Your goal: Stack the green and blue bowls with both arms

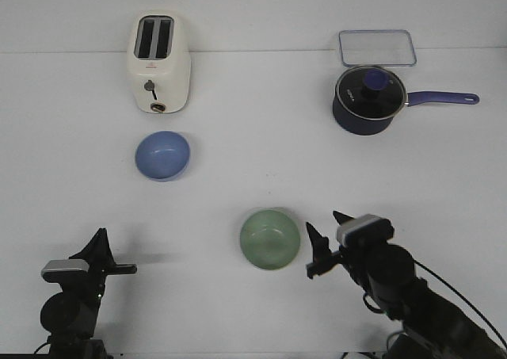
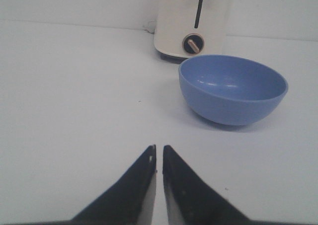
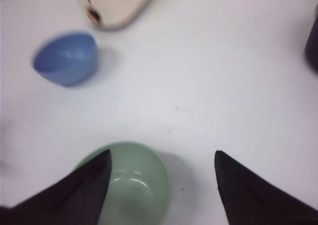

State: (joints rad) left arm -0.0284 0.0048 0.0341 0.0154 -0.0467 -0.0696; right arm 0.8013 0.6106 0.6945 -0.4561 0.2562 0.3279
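Note:
The green bowl (image 1: 270, 238) sits upright and empty on the white table, near the front centre. My right gripper (image 1: 329, 234) is open just to its right; in the right wrist view (image 3: 163, 158) one finger is over the bowl (image 3: 136, 185) and the other is off to its side, holding nothing. The blue bowl (image 1: 162, 155) stands upright in front of the toaster; it also shows in the left wrist view (image 2: 232, 88) and the right wrist view (image 3: 66, 57). My left gripper (image 1: 101, 244) is shut and empty at the front left, well short of the blue bowl, its tips (image 2: 159, 149) nearly touching.
A cream toaster (image 1: 159, 63) stands at the back left, just behind the blue bowl. A dark navy saucepan (image 1: 368, 99) with a lid and a long handle pointing right stands at the back right, with a clear lidded container (image 1: 377, 47) behind it.

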